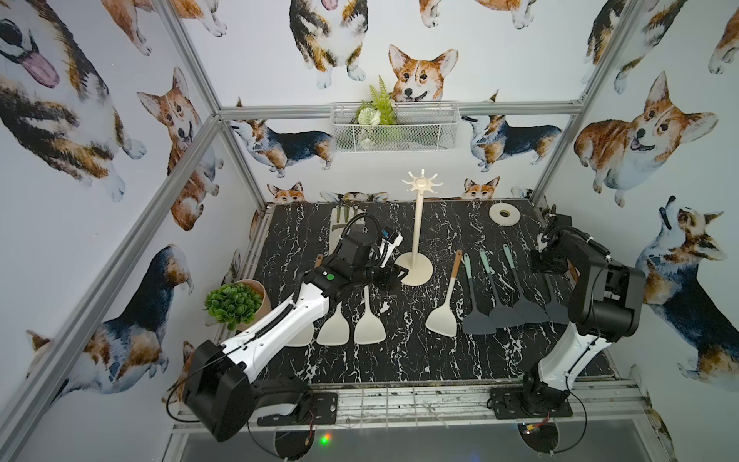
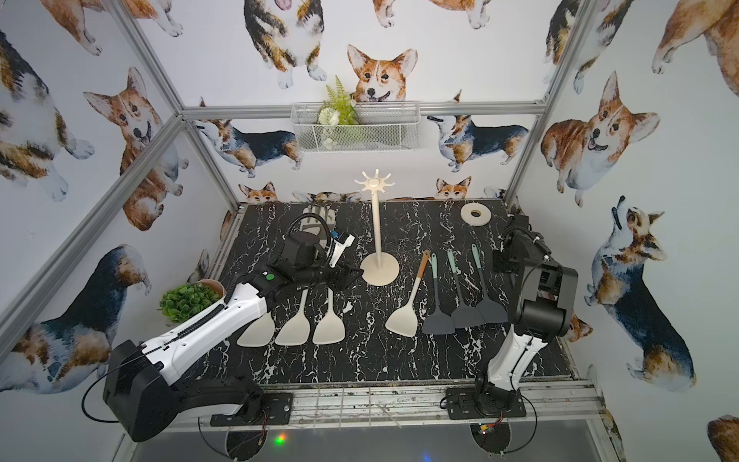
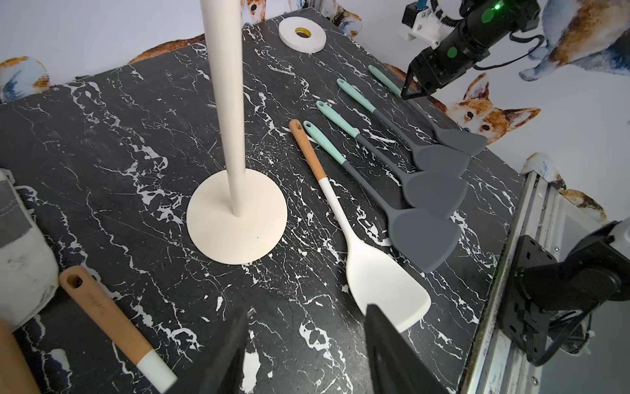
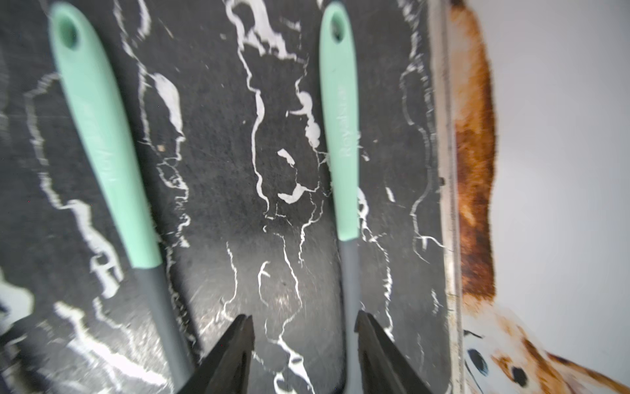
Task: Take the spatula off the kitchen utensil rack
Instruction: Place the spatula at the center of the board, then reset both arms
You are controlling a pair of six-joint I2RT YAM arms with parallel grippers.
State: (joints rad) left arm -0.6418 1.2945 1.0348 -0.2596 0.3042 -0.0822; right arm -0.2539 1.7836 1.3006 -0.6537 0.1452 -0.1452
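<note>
Both with jaws apart and empty, the left gripper (image 3: 308,308) sits beside the kitchen utensil rack (image 3: 235,225), the right gripper (image 4: 304,315) over grey spatulas (image 3: 422,235) next to a cream spatula (image 3: 385,279).

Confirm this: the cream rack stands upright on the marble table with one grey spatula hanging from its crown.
Not quite. Both top views show the crown of the kitchen utensil rack bare; the grey spatulas lie flat on the table. The rack does stand upright.
</note>
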